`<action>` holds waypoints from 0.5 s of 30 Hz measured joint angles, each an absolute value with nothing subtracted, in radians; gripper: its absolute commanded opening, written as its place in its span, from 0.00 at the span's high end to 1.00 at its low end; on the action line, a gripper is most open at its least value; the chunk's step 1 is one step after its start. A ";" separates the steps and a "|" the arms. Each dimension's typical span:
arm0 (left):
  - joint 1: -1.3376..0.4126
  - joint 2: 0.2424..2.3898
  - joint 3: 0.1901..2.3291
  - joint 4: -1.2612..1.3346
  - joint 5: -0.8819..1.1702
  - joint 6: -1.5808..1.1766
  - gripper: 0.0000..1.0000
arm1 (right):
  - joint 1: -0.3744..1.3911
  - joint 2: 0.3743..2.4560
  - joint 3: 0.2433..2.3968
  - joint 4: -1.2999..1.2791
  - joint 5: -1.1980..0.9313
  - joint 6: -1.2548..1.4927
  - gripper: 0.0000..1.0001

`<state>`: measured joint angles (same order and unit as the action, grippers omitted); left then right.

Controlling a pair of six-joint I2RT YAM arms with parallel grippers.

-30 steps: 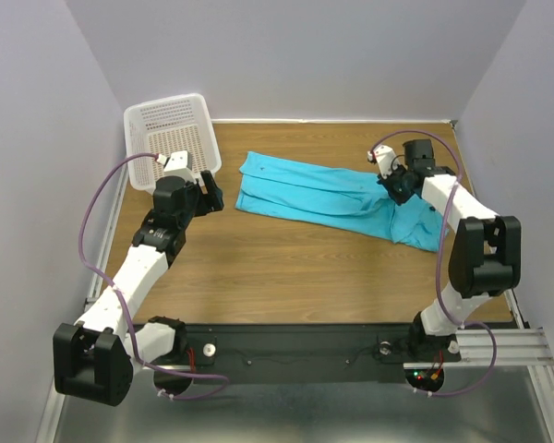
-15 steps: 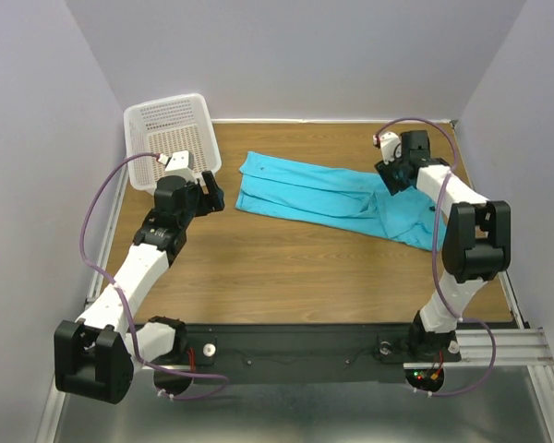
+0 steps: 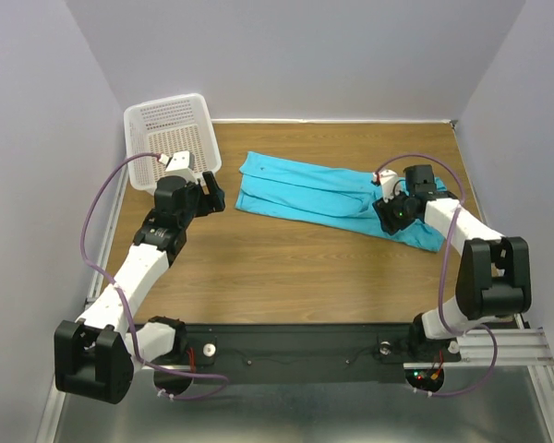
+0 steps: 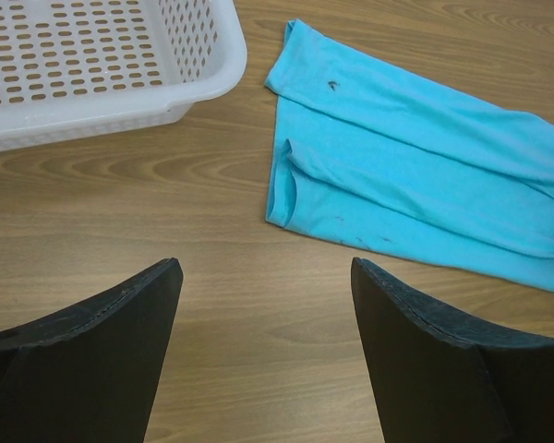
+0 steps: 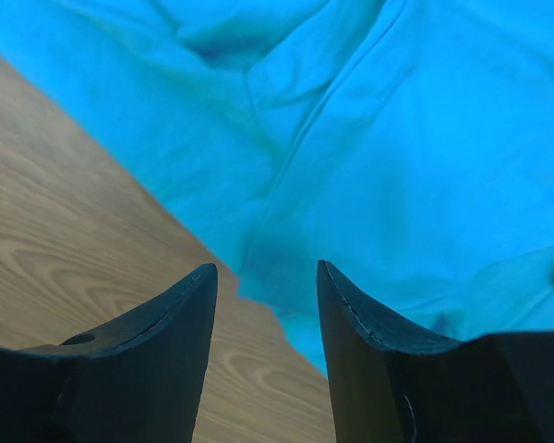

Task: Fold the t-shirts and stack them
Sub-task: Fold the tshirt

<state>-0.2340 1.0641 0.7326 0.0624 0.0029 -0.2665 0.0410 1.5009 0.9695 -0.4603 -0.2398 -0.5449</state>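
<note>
Hovering over the wooden table [image 3: 277, 268] in the top view, the left gripper [image 3: 210, 192] has its jaws wide apart and holds nothing. It sits just near of the white basket [image 3: 171, 125] in the far left corner. The turquoise t-shirt [image 3: 323, 194] lies flat, folded into a long band that runs from the far middle of the table toward the right. The right gripper [image 3: 388, 210] is low over the near right end of the band, and the wrist's own body hides its jaws from above. In the left wrist view the two dark fingers [image 4: 92, 351] stand well apart with only bare wood between them. The basket's corner is cut off at the far left. The shirt's left end lies beyond and to the right, clear of the fingers, and what its small dark specks are cannot be made out. In the right wrist view the fingers [image 5: 148, 341] are partly apart with nothing clamped between them. Under the gap the shirt's near edge meets the wood. The cloth is blurred, and whether the tips touch it cannot be told.
</note>
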 measured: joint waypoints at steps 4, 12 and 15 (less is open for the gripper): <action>-0.234 1.064 0.733 0.063 0.013 -0.266 0.14 | 0.041 1.536 0.941 -0.483 -0.232 -0.540 0.47; -0.234 1.064 0.733 0.063 0.019 -0.266 0.14 | 0.041 1.547 0.940 -0.480 -0.221 -0.533 0.55; -0.234 1.064 0.733 0.063 0.019 -0.266 0.14 | 0.041 1.562 0.939 -0.479 -0.217 -0.530 0.57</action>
<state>-0.2340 1.0641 0.7326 0.0628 0.0189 -0.2665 0.0410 1.5623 0.9394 -0.4786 -0.2169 -0.5297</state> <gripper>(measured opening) 0.855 0.446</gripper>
